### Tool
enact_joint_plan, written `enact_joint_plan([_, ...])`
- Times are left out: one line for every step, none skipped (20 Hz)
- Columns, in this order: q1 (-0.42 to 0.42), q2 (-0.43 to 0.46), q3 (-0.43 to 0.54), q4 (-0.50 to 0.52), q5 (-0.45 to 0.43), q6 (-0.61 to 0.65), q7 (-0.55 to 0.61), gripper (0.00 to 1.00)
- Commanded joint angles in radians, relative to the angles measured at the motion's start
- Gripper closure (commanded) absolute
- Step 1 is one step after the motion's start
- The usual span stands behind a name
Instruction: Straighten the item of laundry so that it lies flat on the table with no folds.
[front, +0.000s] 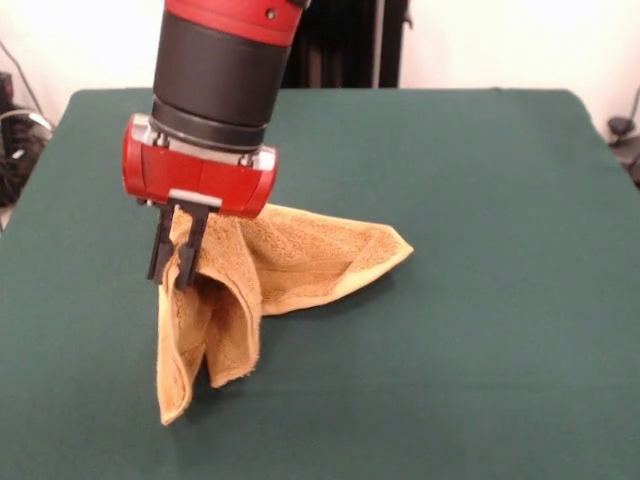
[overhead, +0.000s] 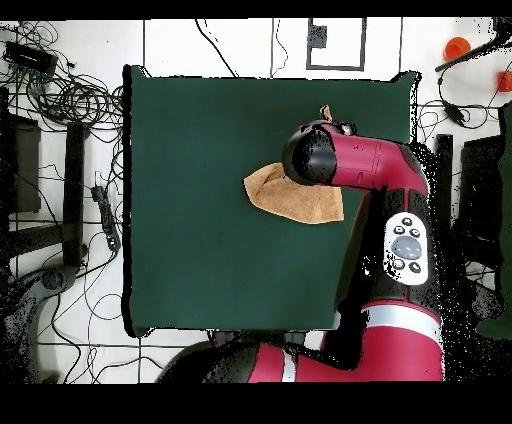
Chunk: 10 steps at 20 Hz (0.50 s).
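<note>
The golden-orange towel (front: 300, 262) is partly lifted. One part hangs in folds from my gripper (front: 171, 278), and the rest trails to the right on the green table (front: 480, 180), ending in a pointed corner. My gripper is shut on the towel's raised edge, fingers pointing down, at the table's left of centre. In the overhead view the towel (overhead: 290, 197) shows as a crumpled wedge beside the arm's wrist (overhead: 312, 156), which hides the gripper. The table (overhead: 200, 150) spreads wide around it.
Cables and stands (overhead: 70, 110) lie on the floor beyond the table's edges. The red arm (overhead: 400, 220) reaches over the table's right side in the overhead view.
</note>
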Motion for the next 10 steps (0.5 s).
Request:
enact_joint_plan([0.028, 0.08, 0.102, 0.087, 0.027, -0.075, 0.174, 1.0])
enact_joint_plan([0.027, 0.088, 0.104, 0.089, 0.031, -0.089, 0.182, 1.0])
enact_joint_plan([0.024, 0.101, 0.107, 0.078, 0.035, -0.092, 0.18, 1.0])
enact_joint_plan([0.022, 0.108, 0.109, 0.078, 0.039, -0.098, 0.181, 1.0])
enact_joint_plan([0.022, 0.118, 0.109, 0.072, 0.044, -0.102, 0.185, 1.0])
enact_joint_plan([0.022, 0.126, 0.108, 0.07, 0.043, -0.111, 0.185, 1.0])
enact_joint_plan([0.019, 0.131, 0.109, 0.073, 0.041, -0.126, 0.184, 1.0])
enact_joint_plan([0.018, 0.135, 0.109, 0.072, 0.043, -0.132, 0.184, 1.0])
enact_joint_plan([0.019, 0.139, 0.107, 0.07, 0.043, -0.135, 0.184, 1.0])
enact_joint_plan([0.021, 0.143, 0.105, 0.067, 0.044, -0.138, 0.184, 1.0])
